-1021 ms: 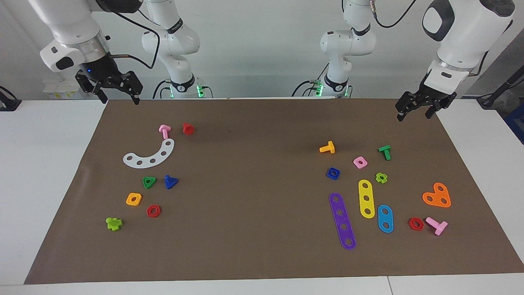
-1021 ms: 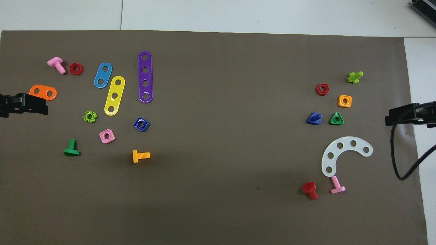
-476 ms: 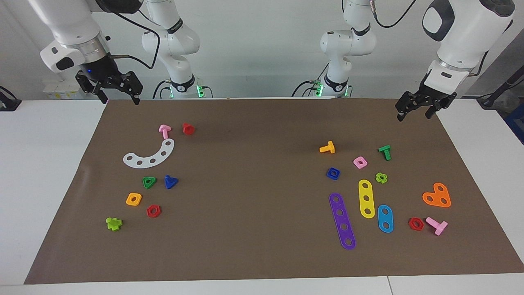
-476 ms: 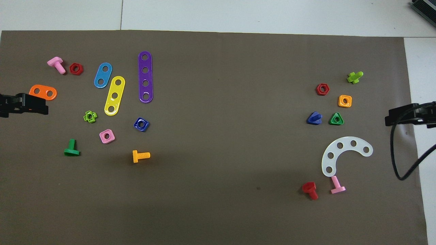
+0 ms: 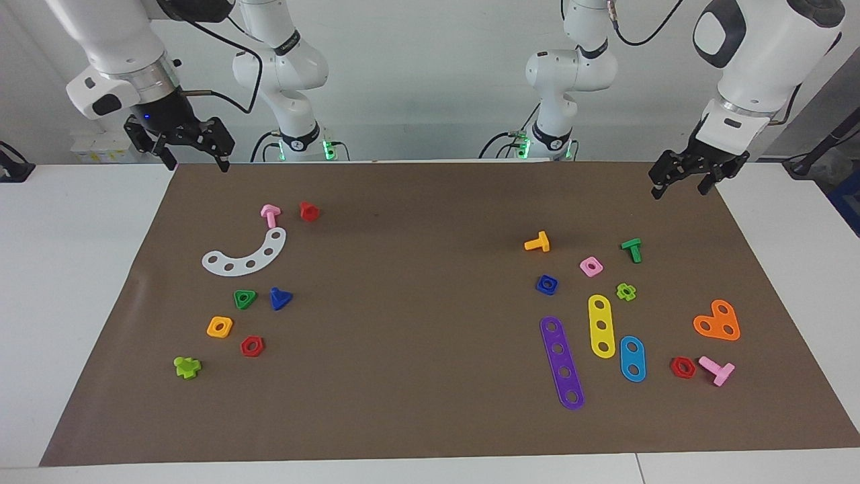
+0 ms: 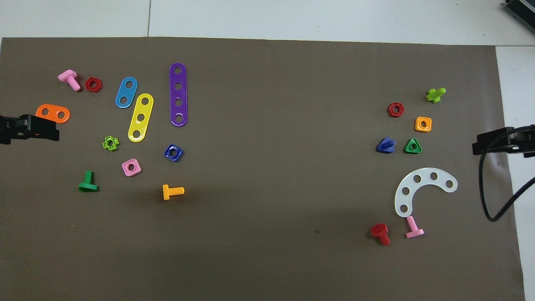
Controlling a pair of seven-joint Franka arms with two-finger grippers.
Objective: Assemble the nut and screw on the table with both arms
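Hanging open and empty, the left pincer (image 5: 678, 181) is over the mat's left edge, the right pincer (image 5: 196, 160) likewise over its right edge.

A plain pale wall (image 5: 430, 74) is seen at the back of the room, lit evenly and softly. Small green lights (image 5: 328, 146) are lit low down in front of it. Black cables (image 5: 500, 142) are seen hanging and lying near the wall. A dark stand (image 5: 823, 149) is seen leaning at one edge, with something blue (image 5: 848, 202) beside it.
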